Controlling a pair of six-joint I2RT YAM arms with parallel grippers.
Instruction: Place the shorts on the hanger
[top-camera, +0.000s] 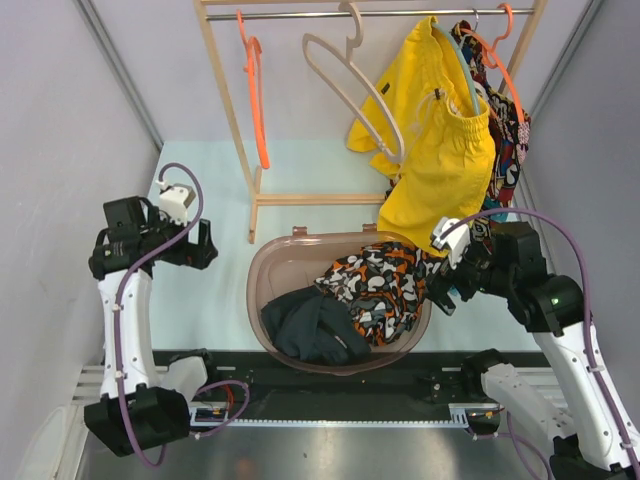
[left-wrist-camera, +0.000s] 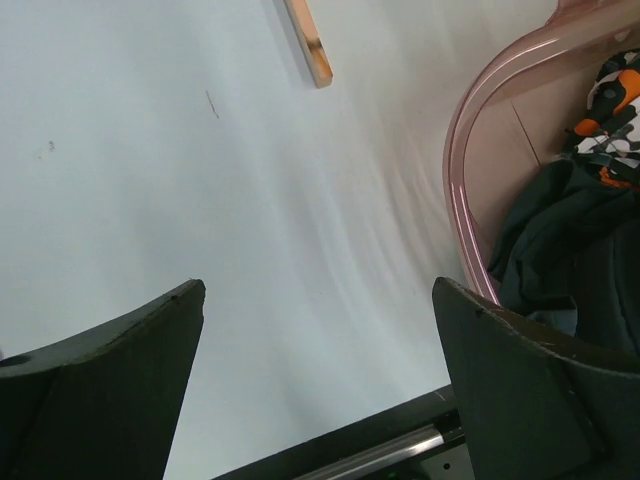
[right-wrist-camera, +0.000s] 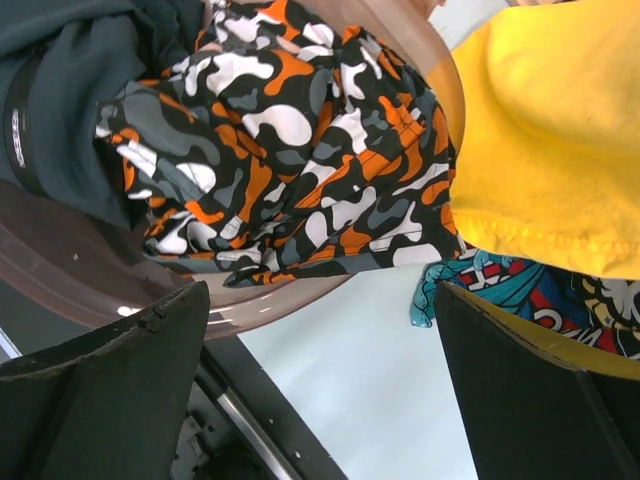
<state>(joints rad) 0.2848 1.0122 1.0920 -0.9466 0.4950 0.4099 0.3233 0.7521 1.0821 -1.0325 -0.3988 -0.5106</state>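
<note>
The camouflage-print shorts (top-camera: 375, 290) (right-wrist-camera: 300, 160) lie crumpled in the right half of a pink translucent basket (top-camera: 262, 275), partly draped over its right rim. A thin orange hanger (top-camera: 256, 95) hangs empty at the left end of the wooden rack's rail. My right gripper (top-camera: 447, 288) (right-wrist-camera: 320, 390) is open just right of the basket, beside the shorts, with the shorts' edge, the basket's rim and bare table showing between its fingers. To the left of the basket, my left gripper (top-camera: 208, 246) (left-wrist-camera: 318, 385) stands open over bare table, holding nothing.
A dark garment (top-camera: 315, 330) (left-wrist-camera: 560, 240) fills the basket's left half. On the wooden rack (top-camera: 235, 120) hang a beige hanger (top-camera: 355, 80), yellow shorts (top-camera: 435, 150) (right-wrist-camera: 550, 130) and an orange hanger with a red-blue patterned garment (top-camera: 510, 140). Grey walls close in both sides.
</note>
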